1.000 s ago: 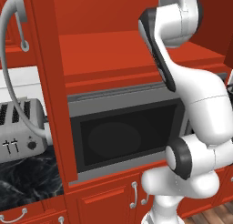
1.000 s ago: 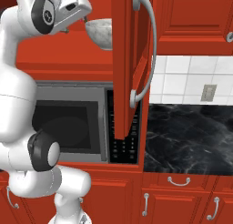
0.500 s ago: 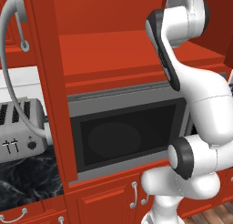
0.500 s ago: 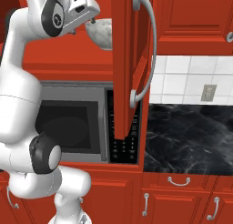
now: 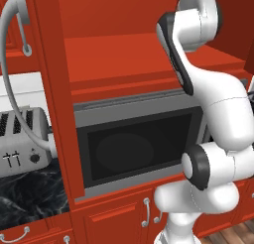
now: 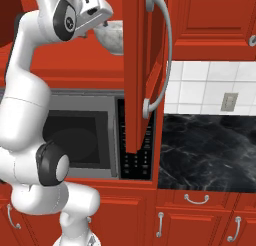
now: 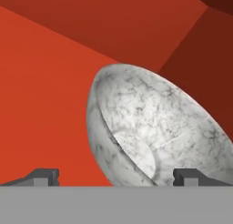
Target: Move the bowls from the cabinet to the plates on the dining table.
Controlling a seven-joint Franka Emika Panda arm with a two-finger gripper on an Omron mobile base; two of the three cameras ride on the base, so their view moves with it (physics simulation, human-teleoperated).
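Hand (image 7: 116, 176) spread wide, nothing between its fingertips (image 7: 43, 176) — both dark tips show low in the hand view with the white marbled bowl (image 7: 157, 127) just ahead. The bowl's rim appears to fall between them but is not yet gripped. The bowl appears steeply tilted there; since that camera rolls with the hand, the bowl's true attitude cannot be settled from it.

Right base view: the hand (image 6: 102, 21) is raised into the open red cabinet (image 6: 136, 70), and the bowl (image 6: 113, 35) sits on the cabinet shelf right at the fingers, partly behind the open door with its curved silver handle (image 6: 162, 55).

Step in hand, as judged: closing in on the marbled bowl for a rim grasp. To do it well, the hand should advance until one finger is inside the rim and one outside, then clamp on the wall rather than the curved underside, which would likely squeeze out. It should lift before retreating, and mind the door edge close on the right.

Below the cabinet: a microwave (image 5: 136, 146). A toaster (image 5: 22, 136) stands on the black marble worktop (image 5: 30, 201) at left.

Hard to make out:
- whether either fingertip touches the bowl
- the wood-grain bowl, plates and dining table are outside these views
- in the left base view the arm (image 5: 198, 64) blocks the shelf's right portion — the bowl is hidden there
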